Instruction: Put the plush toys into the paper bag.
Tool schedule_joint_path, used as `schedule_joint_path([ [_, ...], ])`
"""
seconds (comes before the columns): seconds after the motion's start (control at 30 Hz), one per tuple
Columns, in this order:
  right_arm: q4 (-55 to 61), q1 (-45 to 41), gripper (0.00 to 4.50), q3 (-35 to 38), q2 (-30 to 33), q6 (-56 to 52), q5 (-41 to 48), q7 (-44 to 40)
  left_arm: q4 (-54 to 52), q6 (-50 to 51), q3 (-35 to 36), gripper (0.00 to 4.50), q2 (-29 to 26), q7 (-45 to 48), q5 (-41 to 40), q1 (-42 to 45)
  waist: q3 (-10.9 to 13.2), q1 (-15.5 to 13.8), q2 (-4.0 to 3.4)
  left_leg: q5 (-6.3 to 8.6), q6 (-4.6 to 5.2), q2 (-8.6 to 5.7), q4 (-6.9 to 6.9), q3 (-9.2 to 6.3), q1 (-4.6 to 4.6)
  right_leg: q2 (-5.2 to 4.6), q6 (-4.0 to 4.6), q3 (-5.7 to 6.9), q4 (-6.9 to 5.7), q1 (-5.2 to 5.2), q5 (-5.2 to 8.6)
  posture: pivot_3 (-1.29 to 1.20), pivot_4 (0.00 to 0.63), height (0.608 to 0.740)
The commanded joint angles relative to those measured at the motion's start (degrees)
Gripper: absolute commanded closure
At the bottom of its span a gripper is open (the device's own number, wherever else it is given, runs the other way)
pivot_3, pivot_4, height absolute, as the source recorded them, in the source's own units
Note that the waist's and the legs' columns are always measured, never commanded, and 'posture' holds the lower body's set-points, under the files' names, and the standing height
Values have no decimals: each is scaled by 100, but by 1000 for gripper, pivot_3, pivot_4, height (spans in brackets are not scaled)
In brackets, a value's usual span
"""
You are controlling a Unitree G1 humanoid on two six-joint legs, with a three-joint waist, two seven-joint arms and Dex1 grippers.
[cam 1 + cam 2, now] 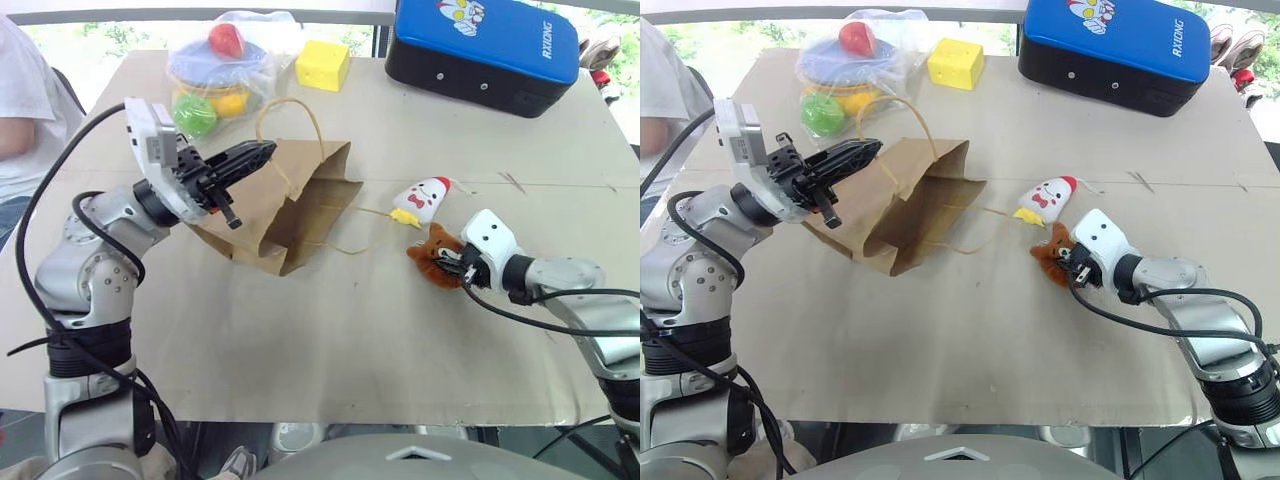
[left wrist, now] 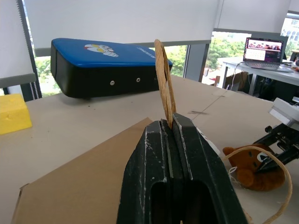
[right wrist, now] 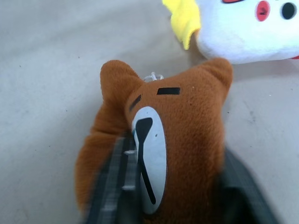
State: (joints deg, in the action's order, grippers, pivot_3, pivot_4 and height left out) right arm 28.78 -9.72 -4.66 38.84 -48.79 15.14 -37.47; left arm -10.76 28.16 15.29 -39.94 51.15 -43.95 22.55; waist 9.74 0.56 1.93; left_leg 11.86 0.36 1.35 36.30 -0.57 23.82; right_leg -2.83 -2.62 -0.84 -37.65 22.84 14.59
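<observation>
The brown paper bag [image 1: 290,215] lies on its side on the table, its mouth facing the toys. My left gripper [image 1: 262,152] is shut on one tan loop handle [image 2: 163,74] and holds it up above the bag. The white chicken plush [image 1: 420,200] rests on the table just right of the bag's mouth. Right beside it, nearer to me, sits the brown bear head [image 1: 432,255]. My right gripper [image 1: 452,265] is on the bear, whose body [image 3: 187,121] is squeezed between the two fingers [image 3: 117,182].
The bag's second handle [image 1: 350,240] trails on the table toward the chicken. At the far side stand a clear plastic bag of coloured balls [image 1: 215,70], a yellow holed cube [image 1: 322,65] and a blue-and-black case [image 1: 485,50]. A person [image 1: 20,100] sits at the far left.
</observation>
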Motion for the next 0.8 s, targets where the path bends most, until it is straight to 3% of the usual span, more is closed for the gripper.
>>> schedule_joint_path([
  [0.03, 439, 16, 4491, 1232, -340, 5, 1237, -320, -203, -90, 83, 4500, 27, 14, -40, 91, 4, 1, 2, 0, 0, 0, 0, 0, 1, 0, 0, 0, 0, 0, 0, 0, 150, 740],
  [0.13, 862, -538, 4491, 2060, -796, -485, 3001, -261, -209, -58, 76, 4500, 36, 35, -68, 90, 12, 61, -5, 0, 0, 4, 0, 0, 0, 3, -2, -2, -4, 1, -1, 0, 150, 740],
  [0.2, 840, -1181, 4491, 1947, -1101, -717, 3434, 150, -197, -38, 67, 4500, 38, 53, -81, 107, 13, 97, -7, 0, 0, 14, 0, 0, -5, 11, -2, -6, -6, 2, -3, 0, 150, 740],
  [0.37, -267, -2476, 4491, -82, -1736, -649, 2261, 697, -256, 28, 20, 4500, 166, -20, -168, 251, 13, 149, -6, 0, 0, 19, 0, -6, -9, 22, 4, 2, -14, 1, -1, 0, 150, 740],
  [0.43, -735, -2676, 4491, -540, -1856, -475, 1930, 655, -303, 69, 15, 4500, 215, -68, -210, 309, 13, 144, -6, 0, 0, 15, 0, -4, -2, 19, 4, -1, -14, 6, -2, 0, 150, 740],
  [0.67, -1932, -3214, 4491, -1333, -2131, 54, 1356, 21, -598, 228, 77, 4500, 286, -250, -370, 309, 14, 61, -5, 1, 3, -2, 1, -4, 9, 1, -3, -1, -6, 8, -4, 0, 150, 740],
  [0.8, -3009, -3892, 4491, -1837, -2673, 554, 1011, -575, -647, 252, 80, 4500, 292, -259, -383, 234, 14, 129, -6, 1, 2, 4, 1, -5, 1, 10, -1, 0, -16, 8, -3, 0, 150, 740],
])
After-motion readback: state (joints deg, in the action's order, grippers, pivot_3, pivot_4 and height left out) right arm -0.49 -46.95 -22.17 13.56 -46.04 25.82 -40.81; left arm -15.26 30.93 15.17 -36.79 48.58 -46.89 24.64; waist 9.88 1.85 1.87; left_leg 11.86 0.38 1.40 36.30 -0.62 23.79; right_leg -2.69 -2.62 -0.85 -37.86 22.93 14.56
